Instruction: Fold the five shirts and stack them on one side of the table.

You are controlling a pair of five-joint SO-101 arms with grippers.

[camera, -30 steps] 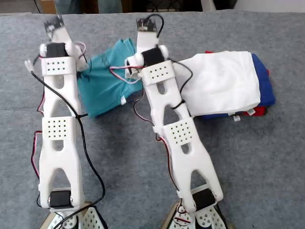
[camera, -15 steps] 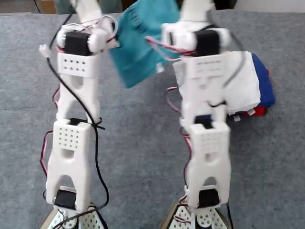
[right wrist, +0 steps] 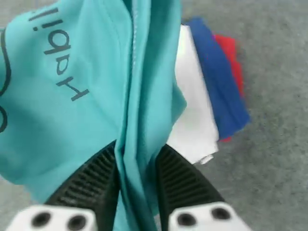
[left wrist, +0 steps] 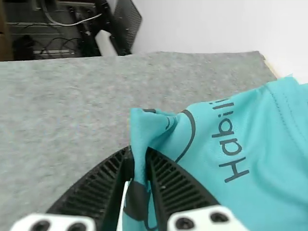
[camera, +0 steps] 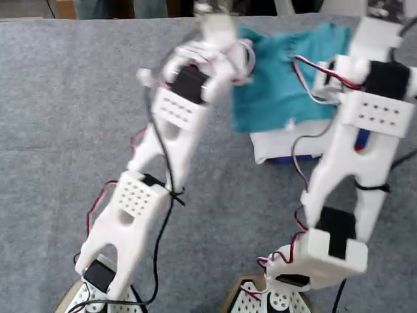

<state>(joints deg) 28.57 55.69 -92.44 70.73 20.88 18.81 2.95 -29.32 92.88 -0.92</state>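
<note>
The folded teal shirt [camera: 280,85] hangs between both arms over the stack of folded shirts at the table's far right. My left gripper [left wrist: 139,166] is shut on one edge of the teal shirt [left wrist: 240,159]. My right gripper [right wrist: 137,163] is shut on a bunched fold of the teal shirt [right wrist: 72,86]. Under it lies the stack: a white shirt [right wrist: 192,125] on top, then a blue shirt [right wrist: 219,82] and a red shirt [right wrist: 228,45]. In the high view the white shirt [camera: 287,140] peeks out below the teal one.
Grey felt covers the table [camera: 71,98]. The left arm [camera: 163,143] stretches diagonally across the middle, the right arm [camera: 358,143] stands at the right. The table's far edge [left wrist: 144,54] has cables and a dark stand behind it.
Both arms have carried the teal shirt from the table's left middle up and across to the right, and it now hangs over the white-topped stack.
</note>
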